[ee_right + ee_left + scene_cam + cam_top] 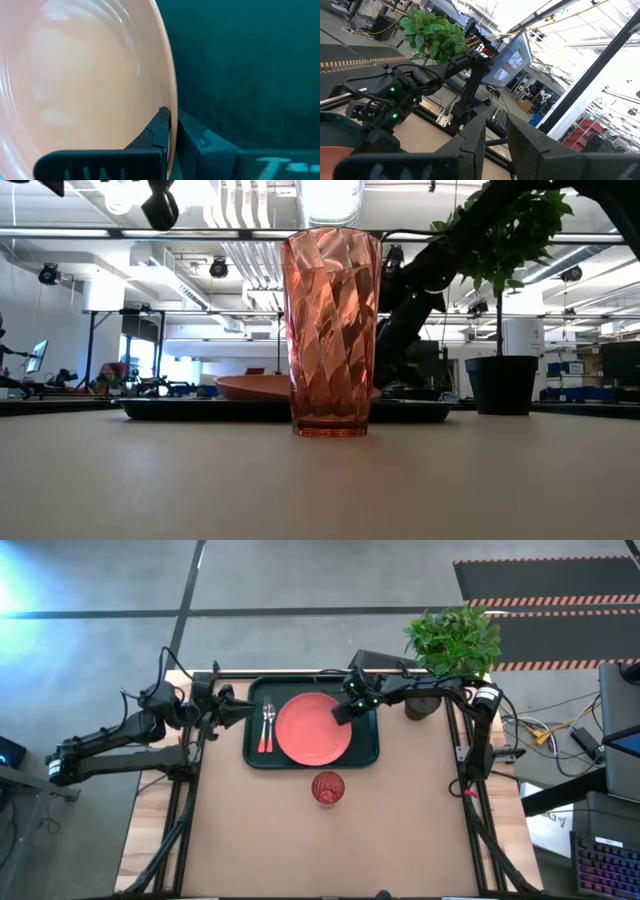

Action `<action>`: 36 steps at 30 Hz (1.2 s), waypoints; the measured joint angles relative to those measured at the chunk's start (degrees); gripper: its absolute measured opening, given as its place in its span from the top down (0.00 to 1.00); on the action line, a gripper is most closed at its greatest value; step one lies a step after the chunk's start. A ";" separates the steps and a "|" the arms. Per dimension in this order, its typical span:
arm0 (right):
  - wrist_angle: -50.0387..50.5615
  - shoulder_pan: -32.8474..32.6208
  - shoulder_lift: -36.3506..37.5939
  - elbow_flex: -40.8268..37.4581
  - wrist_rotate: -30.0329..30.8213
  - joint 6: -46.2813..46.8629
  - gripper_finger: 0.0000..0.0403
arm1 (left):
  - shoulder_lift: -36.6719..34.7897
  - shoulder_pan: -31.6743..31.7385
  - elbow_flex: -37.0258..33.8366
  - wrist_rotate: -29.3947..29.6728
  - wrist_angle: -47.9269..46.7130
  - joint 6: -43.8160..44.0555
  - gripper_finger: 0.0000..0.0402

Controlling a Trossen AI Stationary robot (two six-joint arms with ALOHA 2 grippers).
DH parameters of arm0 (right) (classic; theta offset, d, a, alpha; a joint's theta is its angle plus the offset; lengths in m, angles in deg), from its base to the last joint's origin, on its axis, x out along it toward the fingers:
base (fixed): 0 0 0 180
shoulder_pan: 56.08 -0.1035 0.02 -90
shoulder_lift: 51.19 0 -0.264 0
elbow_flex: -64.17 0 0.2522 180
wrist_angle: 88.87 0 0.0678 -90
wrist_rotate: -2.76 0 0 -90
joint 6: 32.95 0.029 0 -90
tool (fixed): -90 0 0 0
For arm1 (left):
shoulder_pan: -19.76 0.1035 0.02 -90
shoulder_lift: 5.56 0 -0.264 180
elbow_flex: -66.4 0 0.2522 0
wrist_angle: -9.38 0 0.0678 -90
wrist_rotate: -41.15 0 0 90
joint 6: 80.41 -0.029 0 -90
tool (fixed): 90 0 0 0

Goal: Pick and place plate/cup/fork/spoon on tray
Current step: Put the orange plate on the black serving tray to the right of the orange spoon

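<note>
Plate (312, 730) lies flat in the middle of the dark green tray (368, 745), which sits at the far side of the worktop (400, 830). At the plate's 9 o'clock, the fork (270, 726) and the spoon (263, 728) lie side by side on the tray, and I cannot tell which of the two is which from above. The right pincer (344, 712) is at the plate's 2 o'clock, and its two dark fingers (161, 127) are clamped on the plate's rim, one on each side of the edge. The cup (328, 787) stands upright on the bare worktop at the plate's 6 o'clock, near the tray but off it. The left pincer (240, 708) waits at the tray's 9 o'clock edge, raised off the worktop, with its fingers (470, 145) close together and only a thin gap between them, holding nothing. A green plant in a dark pot (424, 705) stands at the tray's 3 o'clock.
</note>
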 joint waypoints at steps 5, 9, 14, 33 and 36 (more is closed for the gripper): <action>-0.02 0.00 0.02 -1.33 -0.76 0.62 0.98 | 0.56 -0.04 0.00 0.00 0.02 0.00 0.85; -1.33 -0.34 0.02 -2.04 -0.65 0.62 0.98 | 1.05 -0.04 0.00 0.00 0.02 0.00 0.85; -3.63 -0.34 0.02 -1.10 -0.86 0.29 0.98 | 1.21 -0.04 0.00 0.00 0.02 0.00 0.85; -3.67 0.30 -0.02 0.82 0.62 -2.73 0.84 | 0.35 0.00 0.00 -0.10 0.04 0.02 0.85; -3.52 1.07 -0.02 2.18 0.96 -3.23 0.84 | 0.35 0.00 0.00 -0.29 0.04 0.02 0.85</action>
